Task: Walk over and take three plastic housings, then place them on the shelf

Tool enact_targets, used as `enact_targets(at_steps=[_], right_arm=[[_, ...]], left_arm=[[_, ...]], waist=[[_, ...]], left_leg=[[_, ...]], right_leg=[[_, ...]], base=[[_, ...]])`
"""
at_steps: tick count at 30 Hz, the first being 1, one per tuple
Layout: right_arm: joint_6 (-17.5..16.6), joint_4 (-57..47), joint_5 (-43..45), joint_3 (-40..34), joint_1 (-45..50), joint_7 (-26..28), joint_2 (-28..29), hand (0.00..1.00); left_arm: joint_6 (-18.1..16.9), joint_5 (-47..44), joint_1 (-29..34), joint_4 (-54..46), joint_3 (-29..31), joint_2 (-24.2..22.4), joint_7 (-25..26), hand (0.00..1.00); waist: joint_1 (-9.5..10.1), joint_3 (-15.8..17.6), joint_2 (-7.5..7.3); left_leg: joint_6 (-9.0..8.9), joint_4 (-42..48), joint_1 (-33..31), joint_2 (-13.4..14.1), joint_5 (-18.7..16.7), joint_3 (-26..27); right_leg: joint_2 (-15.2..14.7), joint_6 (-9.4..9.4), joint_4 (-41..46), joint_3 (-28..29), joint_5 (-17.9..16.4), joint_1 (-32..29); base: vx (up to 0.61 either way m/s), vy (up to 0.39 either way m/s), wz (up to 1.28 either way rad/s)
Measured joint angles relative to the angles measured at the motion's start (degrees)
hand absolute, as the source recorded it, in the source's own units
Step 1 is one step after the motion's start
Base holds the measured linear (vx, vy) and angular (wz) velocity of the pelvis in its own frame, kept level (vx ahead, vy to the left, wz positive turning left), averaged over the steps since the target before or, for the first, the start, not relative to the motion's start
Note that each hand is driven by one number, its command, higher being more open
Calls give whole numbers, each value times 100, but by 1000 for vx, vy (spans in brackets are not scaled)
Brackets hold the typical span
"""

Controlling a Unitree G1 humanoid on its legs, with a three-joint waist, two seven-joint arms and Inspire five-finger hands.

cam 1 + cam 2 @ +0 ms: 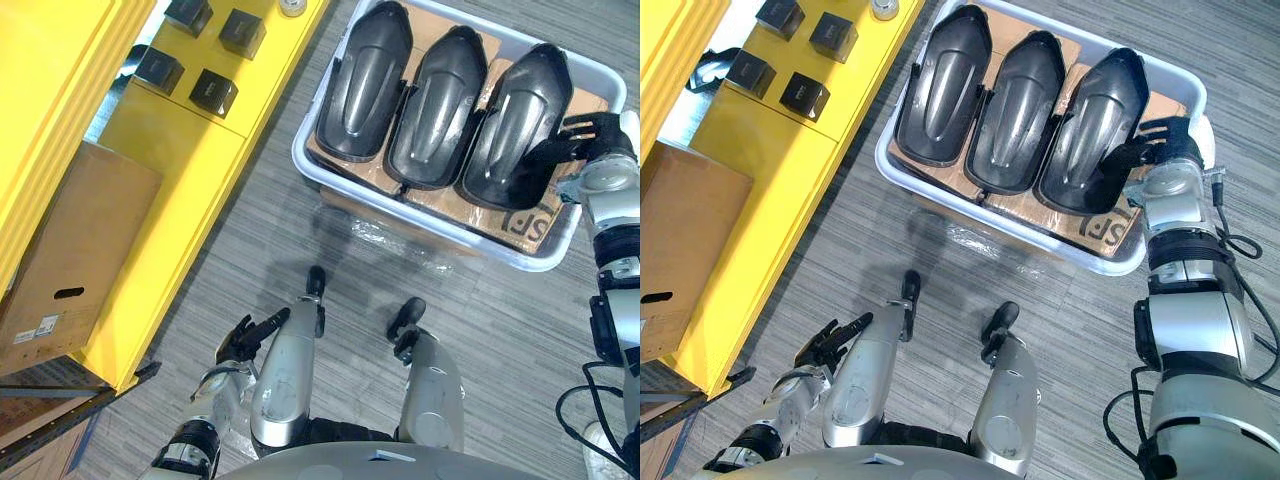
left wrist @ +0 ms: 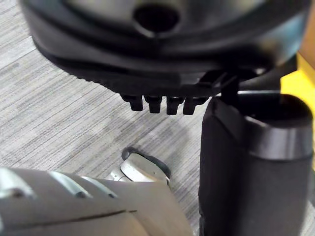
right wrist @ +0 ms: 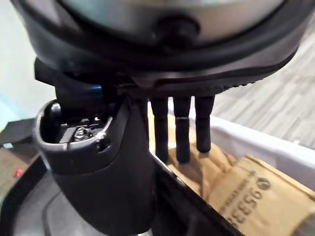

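Overhead, the left eye showed three housings point(image 1: 435, 105) in a bin point(image 1: 470, 238) on the floor point(image 1: 290, 225), beside a yellow shelf point(image 1: 190, 170) bearing black boxes point(image 1: 212, 92). Right eye: right hand point(image 1: 1165, 140) sat at the rightmost housing's edge. Left wrist: left hand point(image 2: 147, 64) hung, fingers loose. Right wrist: fingers point(image 3: 182, 128) were straight above cardboard point(image 3: 246, 191).

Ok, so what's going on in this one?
The robot stands over a white tub on the floor, with three black plastic housings lying in it side by side. Its right robot hand is at the rightmost housing, thumb and straight fingers either side of its edge, not yet closed. The left robot hand hangs open, low at its side. The yellow shelf is to the robot's left.
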Motion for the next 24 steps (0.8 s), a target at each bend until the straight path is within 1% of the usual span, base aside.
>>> enact_targets(at_steps=[1, 2, 5, 6, 8, 10, 13, 16, 18, 20, 22, 23, 24], right_arm=[[77, 71, 23, -36, 72, 115, 71, 0], [74, 67, 5, -36, 121, 109, 93, 0], [75, 15, 49, -142, 271, 264, 119, 0], [103, 15, 52, -326, 296, 282, 216, 0], [178, -19, 82, -372, 399, 385, 275, 0], [185, -117, 108, -381, 528, 404, 282, 0], [307, -261, 256, -663, 648, 400, 394, 0], [318, -425, 303, -1003, 998, 364, 556, 0], [296, -522, 305, -1076, 1143, 317, 585, 0], [234, -590, 305, -1229, 1280, 158, 754, 0], [42, -1006, 303, -1315, 1708, -120, 1011, 0], [6, -1133, 302, -1351, 1803, -188, 1081, 0], [-110, -1416, 292, -1460, 2005, -382, 1251, 0]], left_arm=[[68, -12, 0, 24, 6, 7, -45, 100], [77, -7, 1, 40, 6, 9, -73, 100], [68, 45, 14, 127, 19, 28, -319, 100], [69, 49, 67, 134, 52, 29, -454, 100], [71, 43, 144, 133, 56, 45, -588, 100], [73, 14, 183, 132, 64, 47, -590, 100], [76, 15, 259, 89, 121, 52, -588, 100], [73, 30, 571, -158, 253, 38, -629, 100], [73, 46, 660, -231, 290, 29, -657, 100], [50, 76, 774, -282, 315, 23, -661, 100], [-23, 287, 923, -312, 513, 20, -660, 100], [-74, 299, 962, -314, 529, 20, -649, 100], [-126, 365, 1046, -365, 598, 29, -577, 100]], waist=[[-2, -2, 3], [-8, -2, 4], [-19, -6, 9], [-45, -5, 8], [-79, -8, 13], [-107, -8, 11], [-187, -5, 0], [-206, -7, -36], [-209, -7, -48], [-246, -36, -113], [-353, -126, -256], [-378, -149, -288], [-462, -213, -363]], left_leg=[[11, -92, 92, 1, 64, 1], [7, -140, 135, 1, 82, 3], [-27, -334, 357, 32, 157, 18], [-37, -417, 494, 40, 176, 42], [-44, -559, 736, 41, 184, 86], [-44, -618, 835, 46, 183, 104], [-46, -761, 1038, 43, 186, 159], [-49, -999, 1414, 26, 188, 220], [-52, -1050, 1513, 24, 190, 226], [-87, -1143, 1640, 12, 215, 224], [-113, -1238, 1746, -8, 237, 193], [-112, -1260, 1772, -12, 239, 191], [-110, -1337, 1833, -30, 267, 199]], right_leg=[[12, 9, -52, -5, 7, 75], [17, 8, -70, -6, 9, 103], [91, 10, -218, -7, 43, 285], [111, 11, -285, -2, 54, 402], [136, 22, -422, 11, 65, 611], [160, 35, -531, 4, 95, 730], [184, 61, -725, 1, 148, 931], [203, 88, -937, -5, 166, 1270], [212, 92, -997, -19, 169, 1377], [216, 100, -1070, -42, 177, 1494], [214, 111, -1177, -116, 185, 1636], [212, 116, -1219, -130, 201, 1674], [213, 137, -1330, -138, 253, 1733]], base=[[0, 0, 0], [0, 0, 0], [51, -17, -4], [77, -10, -7], [90, 2, -8], [80, 11, -3], [76, 10, -4], [86, -5, -5], [69, -12, 0], [63, -14, 3], [55, -14, 9], [53, 3, 3], [44, 7, 1]])
